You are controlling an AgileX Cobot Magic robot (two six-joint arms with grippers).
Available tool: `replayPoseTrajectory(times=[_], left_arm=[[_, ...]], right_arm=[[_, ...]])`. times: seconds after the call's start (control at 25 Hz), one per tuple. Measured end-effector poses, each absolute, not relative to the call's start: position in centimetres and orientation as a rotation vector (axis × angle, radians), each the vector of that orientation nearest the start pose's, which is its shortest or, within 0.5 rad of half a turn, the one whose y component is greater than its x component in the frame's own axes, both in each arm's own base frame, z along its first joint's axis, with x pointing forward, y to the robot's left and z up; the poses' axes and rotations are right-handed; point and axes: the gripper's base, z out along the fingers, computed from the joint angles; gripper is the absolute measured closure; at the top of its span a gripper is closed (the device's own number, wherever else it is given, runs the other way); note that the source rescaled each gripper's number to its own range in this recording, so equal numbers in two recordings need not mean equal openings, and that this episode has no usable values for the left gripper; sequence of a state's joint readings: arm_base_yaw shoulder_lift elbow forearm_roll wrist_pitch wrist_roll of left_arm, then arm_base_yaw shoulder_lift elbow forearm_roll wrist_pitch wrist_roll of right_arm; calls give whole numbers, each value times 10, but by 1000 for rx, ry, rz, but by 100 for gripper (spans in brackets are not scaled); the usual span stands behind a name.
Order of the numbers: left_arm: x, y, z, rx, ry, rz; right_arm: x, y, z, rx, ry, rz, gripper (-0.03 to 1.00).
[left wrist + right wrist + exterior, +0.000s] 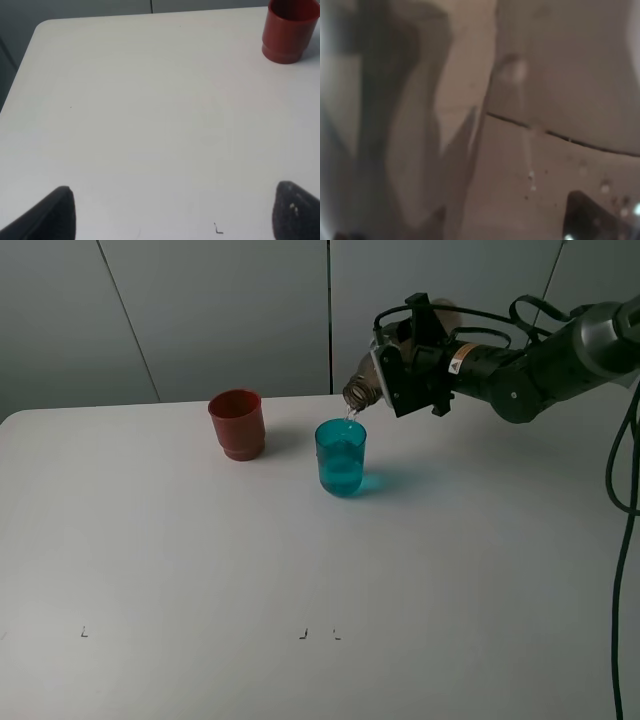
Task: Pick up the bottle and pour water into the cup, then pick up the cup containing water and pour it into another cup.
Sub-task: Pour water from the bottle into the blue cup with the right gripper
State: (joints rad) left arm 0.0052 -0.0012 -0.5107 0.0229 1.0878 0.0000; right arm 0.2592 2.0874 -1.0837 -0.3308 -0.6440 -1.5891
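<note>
So, had the bottle [358, 392] clamped tight between the fingers of the right gripper [408, 370], neck poking out past them and tipped down right over the teal cup [341, 457] rim, thin trickle of water dropping in, red cup [237, 424] standing near, left gripper [172, 215] fingers spread wide above the table [150, 100].
</note>
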Motion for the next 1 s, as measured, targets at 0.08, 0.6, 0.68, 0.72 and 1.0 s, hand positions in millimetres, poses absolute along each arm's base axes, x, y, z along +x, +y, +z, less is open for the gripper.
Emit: replayPoseTrajectory(times=[0.08, 0.6, 0.68, 0.72, 1.0], left_arm=[[-7, 2, 278, -7, 2059, 31], [-7, 2, 278, 0, 2059, 35], [-7, 2, 278, 0, 2059, 35], [-7, 2, 278, 0, 2059, 35], [-7, 2, 278, 0, 2059, 35]], right_arm=[[410, 127, 138, -1782, 837, -905, 97], [410, 127, 138, -1784, 834, -909, 97], [410, 127, 138, -1784, 834, -909, 97], [410, 127, 138, -1784, 834, -909, 97], [410, 127, 138, -1783, 836, -907, 97]])
